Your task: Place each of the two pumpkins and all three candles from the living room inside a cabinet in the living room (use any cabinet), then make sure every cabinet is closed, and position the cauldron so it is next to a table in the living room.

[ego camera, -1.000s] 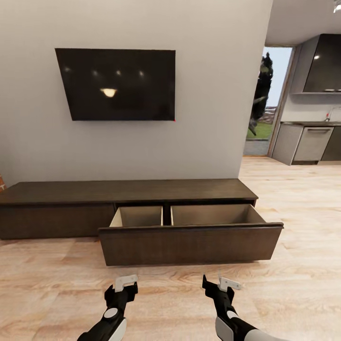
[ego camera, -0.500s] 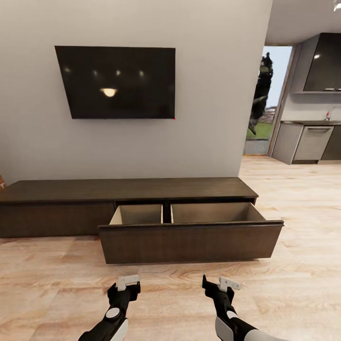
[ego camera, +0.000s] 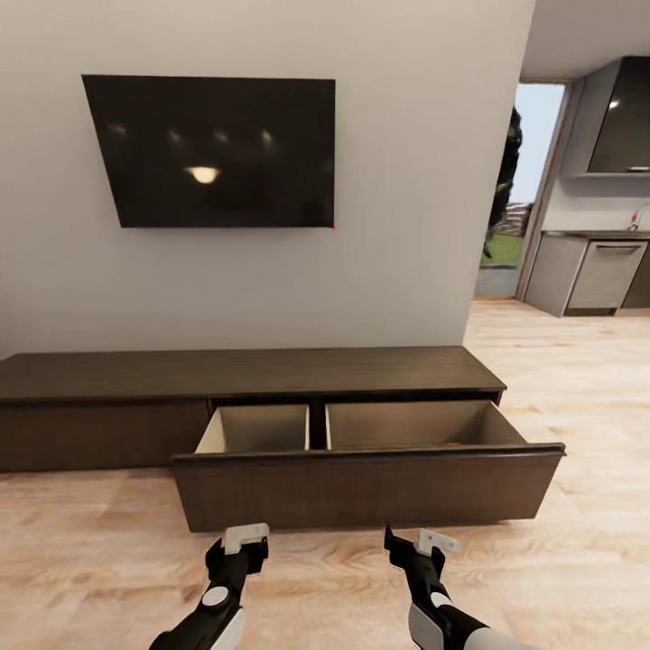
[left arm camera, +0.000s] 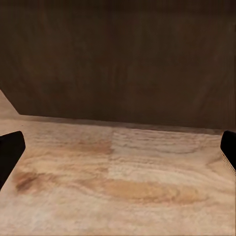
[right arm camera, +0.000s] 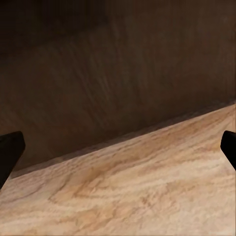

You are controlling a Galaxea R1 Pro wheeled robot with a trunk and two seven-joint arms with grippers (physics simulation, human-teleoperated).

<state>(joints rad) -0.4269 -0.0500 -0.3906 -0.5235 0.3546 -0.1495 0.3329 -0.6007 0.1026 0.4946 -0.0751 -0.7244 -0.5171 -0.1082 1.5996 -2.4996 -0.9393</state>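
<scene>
The cabinet (ego camera: pixel 244 370) was observed along the pale wall below the black television (ego camera: pixel 217 152), with one wide drawer (ego camera: pixel 366 487) pulled fully out over the plank floor (ego camera: pixel 90 542). Its left beige compartment appeared empty, though a faint orange sliver at the right compartment's front could not be identified. No candles were seen.

The left gripper (ego camera: pixel 236 548) and right gripper (ego camera: pixel 417 545) were held low, just short of the drawer front. Both were spread wide and nothing was held.

Risk noted: if the base were driven closer, the drawer front could be struck by the grippers and pushed shut before loading.
</scene>
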